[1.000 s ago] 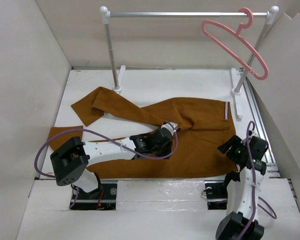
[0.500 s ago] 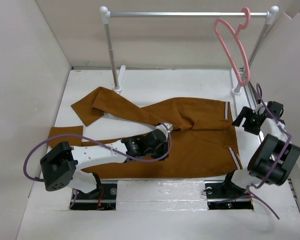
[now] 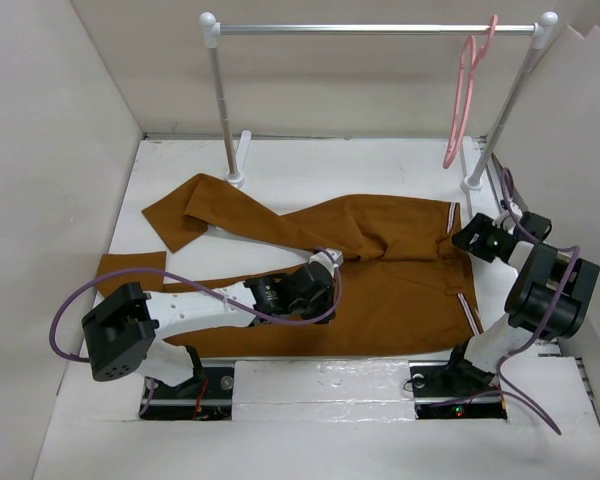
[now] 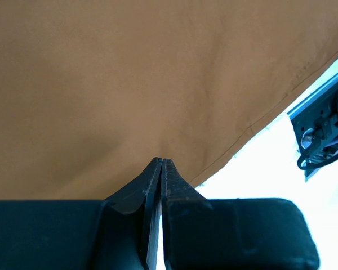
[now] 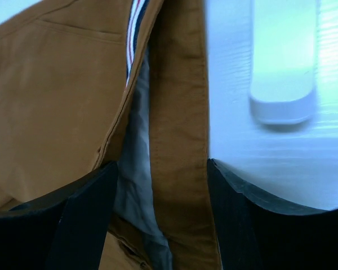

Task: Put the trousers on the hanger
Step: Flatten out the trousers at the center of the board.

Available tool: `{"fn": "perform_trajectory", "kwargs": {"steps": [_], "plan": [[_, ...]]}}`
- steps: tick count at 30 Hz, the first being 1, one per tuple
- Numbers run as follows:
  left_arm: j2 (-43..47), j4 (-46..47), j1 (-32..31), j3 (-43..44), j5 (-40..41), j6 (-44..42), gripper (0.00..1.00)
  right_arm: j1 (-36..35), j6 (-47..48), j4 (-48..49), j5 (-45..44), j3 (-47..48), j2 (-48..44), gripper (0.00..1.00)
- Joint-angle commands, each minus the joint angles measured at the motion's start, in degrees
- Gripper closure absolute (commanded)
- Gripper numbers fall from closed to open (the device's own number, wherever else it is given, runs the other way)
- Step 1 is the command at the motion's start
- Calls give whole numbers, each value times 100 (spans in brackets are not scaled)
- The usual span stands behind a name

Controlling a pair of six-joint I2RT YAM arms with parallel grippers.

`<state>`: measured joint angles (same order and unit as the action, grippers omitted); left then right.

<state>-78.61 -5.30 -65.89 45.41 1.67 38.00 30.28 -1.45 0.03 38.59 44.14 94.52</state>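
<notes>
- Swinging since half a second ago, the hanger (image 3: 460, 100) has turned from nearly broadside to edge-on. It hangs by its hook at the right end of the rail (image 3: 370, 30).
- The trousers (image 3: 400, 270) lie flat on the table (image 3: 330, 165), long axis left to right, waistband at the right, legs pointing left.
- The right gripper (image 5: 160, 166) has come leftward to the waistband, its jaws wide apart astride the band's edge.
- The left gripper (image 4: 160, 163) has its jaws pressed together, with the tips above the cloth mid-trousers.
</notes>
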Motion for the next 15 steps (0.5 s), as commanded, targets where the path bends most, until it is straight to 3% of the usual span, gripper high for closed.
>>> {"fn": "perform_trajectory", "kwargs": {"steps": [1,6,13,15], "plan": [[39,-59,-21,170,149,-91,100,-84,-601,601,430,-581,-12,30],[65,-50,-21,170,158,-205,100,-84,-1058,1103,606,-1064,-257,33],[83,-24,-21,126,141,-319,100,-31,-1138,860,457,-855,-582,95],[65,-32,-21,152,123,-354,100,22,-1147,736,107,-837,-899,100]]}}
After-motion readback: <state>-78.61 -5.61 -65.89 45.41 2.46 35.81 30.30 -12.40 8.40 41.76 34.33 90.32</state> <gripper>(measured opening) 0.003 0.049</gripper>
